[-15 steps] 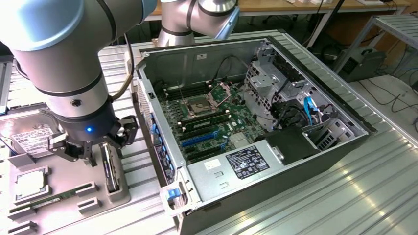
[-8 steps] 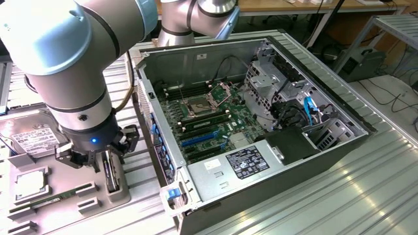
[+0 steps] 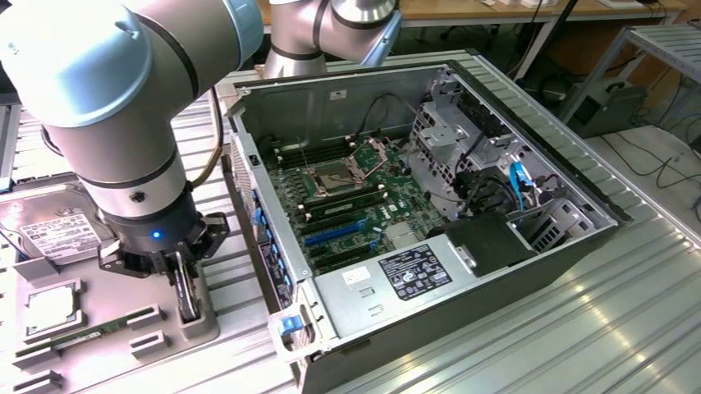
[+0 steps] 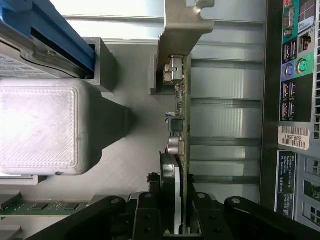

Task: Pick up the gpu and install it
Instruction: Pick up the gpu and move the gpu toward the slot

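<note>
Your gripper point(image 3: 184, 294) clamps the upright gpu point(image 4: 185, 105) from both faces, its long axis lying along the finger gap.

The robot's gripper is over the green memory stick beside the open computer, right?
No. Beside the open computer, the gripper is over the gpu, which stands on edge; the green memory stick lies apart. The wrist view shows it.
</note>
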Robot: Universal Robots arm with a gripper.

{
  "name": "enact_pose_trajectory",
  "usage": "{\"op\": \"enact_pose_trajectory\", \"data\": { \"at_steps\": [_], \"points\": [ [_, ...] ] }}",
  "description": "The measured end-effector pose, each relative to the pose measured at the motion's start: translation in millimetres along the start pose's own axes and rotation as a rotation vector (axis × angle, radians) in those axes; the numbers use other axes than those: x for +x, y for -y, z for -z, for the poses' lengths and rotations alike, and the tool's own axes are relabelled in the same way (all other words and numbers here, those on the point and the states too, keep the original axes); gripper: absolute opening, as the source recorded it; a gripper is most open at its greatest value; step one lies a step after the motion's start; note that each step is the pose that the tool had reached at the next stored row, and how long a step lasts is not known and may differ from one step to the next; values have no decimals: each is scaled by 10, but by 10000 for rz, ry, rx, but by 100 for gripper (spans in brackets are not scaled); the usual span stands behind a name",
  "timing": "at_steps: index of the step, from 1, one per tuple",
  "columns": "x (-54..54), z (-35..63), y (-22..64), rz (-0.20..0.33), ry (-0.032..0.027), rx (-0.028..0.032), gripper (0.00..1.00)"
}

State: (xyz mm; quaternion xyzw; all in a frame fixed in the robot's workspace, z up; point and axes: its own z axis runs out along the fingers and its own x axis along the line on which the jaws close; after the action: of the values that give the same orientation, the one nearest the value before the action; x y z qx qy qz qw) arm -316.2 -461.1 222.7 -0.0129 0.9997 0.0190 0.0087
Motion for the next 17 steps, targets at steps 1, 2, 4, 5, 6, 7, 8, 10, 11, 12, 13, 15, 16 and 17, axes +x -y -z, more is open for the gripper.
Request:
{"op": "enact_pose_trajectory", "data": {
  "at_steps": [1,2,4,5,6,7,8,10,11,12,13,15,16,17],
  "points": [
    [0,0,0,0,0,0,28],
    [0,0,0,0,0,0,28],
    [0,0,0,0,-1,0,28],
    [0,0,0,0,0,0,28],
    [0,0,0,0,-1,1,28],
    [0,0,0,0,-1,0,28],
    [0,0,0,0,0,0,28],
    [0,8,1,-1,1,-3,28],
    [0,26,0,0,0,-3,28],
    [-1,40,0,0,-1,-2,28],
    [-1,59,-1,0,0,-3,28],
    [-1,89,-2,0,-1,-1,28],
    [-2,100,-2,0,0,-2,28],
    [-2,110,-3,0,0,-2,28]
  ]
}}
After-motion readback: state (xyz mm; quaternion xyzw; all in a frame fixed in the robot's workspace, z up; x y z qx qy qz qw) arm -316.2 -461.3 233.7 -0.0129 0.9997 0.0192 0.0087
